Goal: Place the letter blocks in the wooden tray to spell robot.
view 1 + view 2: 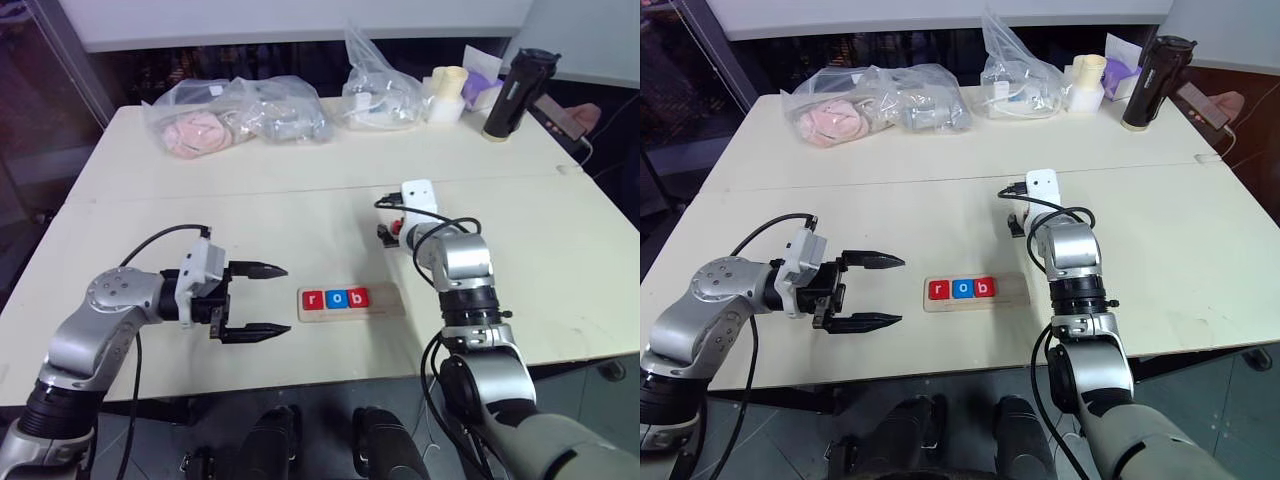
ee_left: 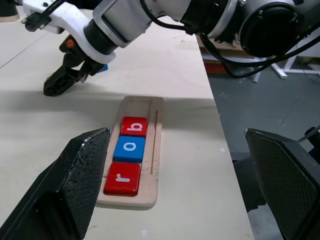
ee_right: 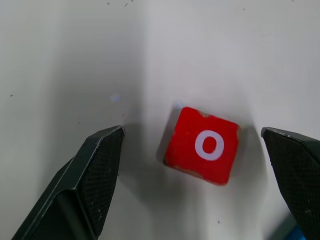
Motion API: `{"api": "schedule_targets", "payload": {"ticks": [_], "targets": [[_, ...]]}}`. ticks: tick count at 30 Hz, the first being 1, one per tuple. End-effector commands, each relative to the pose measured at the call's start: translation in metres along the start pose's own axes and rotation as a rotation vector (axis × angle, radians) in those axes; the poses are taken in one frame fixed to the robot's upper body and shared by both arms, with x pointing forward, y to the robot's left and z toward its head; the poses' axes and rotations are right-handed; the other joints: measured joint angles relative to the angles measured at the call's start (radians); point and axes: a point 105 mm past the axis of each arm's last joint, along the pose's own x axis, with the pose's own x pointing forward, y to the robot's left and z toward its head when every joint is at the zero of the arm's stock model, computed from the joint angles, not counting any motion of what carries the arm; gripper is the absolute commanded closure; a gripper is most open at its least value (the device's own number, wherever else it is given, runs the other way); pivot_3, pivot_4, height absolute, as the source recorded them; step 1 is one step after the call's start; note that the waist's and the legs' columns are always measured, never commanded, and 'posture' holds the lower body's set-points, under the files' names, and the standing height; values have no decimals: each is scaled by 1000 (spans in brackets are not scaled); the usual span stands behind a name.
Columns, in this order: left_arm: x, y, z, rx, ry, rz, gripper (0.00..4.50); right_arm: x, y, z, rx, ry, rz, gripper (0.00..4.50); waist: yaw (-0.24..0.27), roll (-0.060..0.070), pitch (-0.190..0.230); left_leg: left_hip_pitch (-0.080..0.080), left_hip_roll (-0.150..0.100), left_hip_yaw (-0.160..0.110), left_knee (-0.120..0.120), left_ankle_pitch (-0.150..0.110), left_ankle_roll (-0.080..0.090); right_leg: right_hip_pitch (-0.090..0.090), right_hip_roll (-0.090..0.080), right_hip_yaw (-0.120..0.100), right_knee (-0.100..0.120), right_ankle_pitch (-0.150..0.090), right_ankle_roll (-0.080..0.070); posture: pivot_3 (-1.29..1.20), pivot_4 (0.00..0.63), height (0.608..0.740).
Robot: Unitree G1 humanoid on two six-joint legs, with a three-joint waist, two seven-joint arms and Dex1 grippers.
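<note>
Red "o" block (image 3: 206,145) flat on table, between wide-open fingers of right gripper (image 3: 200,185), untouched. Fourth letter not yet in hand: wooden tray (image 1: 385,298) holds r, o, b. Next: descend, close on block squarely. Left gripper (image 1: 265,300) open, empty, beside tray's left end.

**Setting: robot test lab / office workroom**

Two pale desks (image 1: 300,190) pushed together, seam visible across the middle, standing on grey floor. Back edge holds loose supplies: clear plastic bags (image 1: 235,118) of mixed items, a white bottle (image 1: 447,94), a black flask (image 1: 515,92). A person's hand (image 1: 585,116) with a phone rests at the far right corner. Exposed cabling runs along the robot arms. Dark glass partition at the left, white wall panel behind. A metal frame leg stands on the floor beside the desk, seen from the left wrist.
</note>
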Motion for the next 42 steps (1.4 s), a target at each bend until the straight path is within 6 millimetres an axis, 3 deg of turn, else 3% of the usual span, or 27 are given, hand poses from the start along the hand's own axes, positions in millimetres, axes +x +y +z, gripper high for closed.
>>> {"api": "schedule_targets", "payload": {"ticks": [1,3,5,7,11,17,20,23,28,36,41,42], "targets": [[4,-2,7,26,-12,-11,0,0,3,10,0,-29,3,60,0,0,0,1,0,0,0,0,0,1,0,0,0,0,0,0,150,738],[4,-2,7,25,-12,-6,0,1,3,7,14,-16,7,60,0,0,0,3,0,0,0,0,0,2,0,0,0,-1,-2,0,150,738],[4,-2,7,24,-11,-4,0,1,3,6,16,-15,5,563,0,0,0,5,0,0,-1,0,0,4,0,0,0,-2,-3,0,150,738],[4,-2,7,21,-9,-3,0,1,3,6,20,-13,8,1311,1,0,0,6,0,0,-1,0,0,5,0,0,0,-2,-3,0,150,738],[4,-2,8,22,-10,-1,0,0,4,9,20,-21,3,3330,1,0,0,6,0,0,-1,0,0,5,0,0,0,-2,-3,0,150,738],[7,0,9,26,-15,-1,0,-21,-2,21,3,-45,7,3332,3,0,0,6,0,0,-1,0,0,5,-1,0,0,-2,-3,0,150,738],[7,1,9,27,-14,-5,0,-48,-12,27,-30,-73,27,3332,7,1,0,6,0,0,-1,0,0,5,-1,0,-1,-2,-3,0,150,738],[6,1,8,28,-12,-10,0,-83,-31,21,-54,-68,15,3332,8,1,0,6,0,0,-2,0,0,5,-2,0,-2,-2,-3,0,150,738],[7,2,6,27,-13,-20,0,-113,-49,-9,-93,-63,6,3332,5,0,0,6,1,0,-3,-1,0,6,-3,0,-3,-4,-3,0,150,738],[9,6,3,36,-17,-34,0,-128,-40,-76,-64,40,34,3332,7,0,0,6,1,0,-3,-1,0,6,-4,0,-4,-5,-2,0,150,738],[10,8,3,43,-18,-34,0,-126,-42,-82,-74,71,13,3332,4,0,0,4,1,0,-2,-2,-1,5,-5,0,-5,-5,-2,0,150,738],[10,8,3,45,-19,-32,0,-125,-43,-84,-80,80,11,2832,5,0,0,4,1,0,-2,-2,-1,5,-5,0,-5,-5,-2,0,150,738]]}}
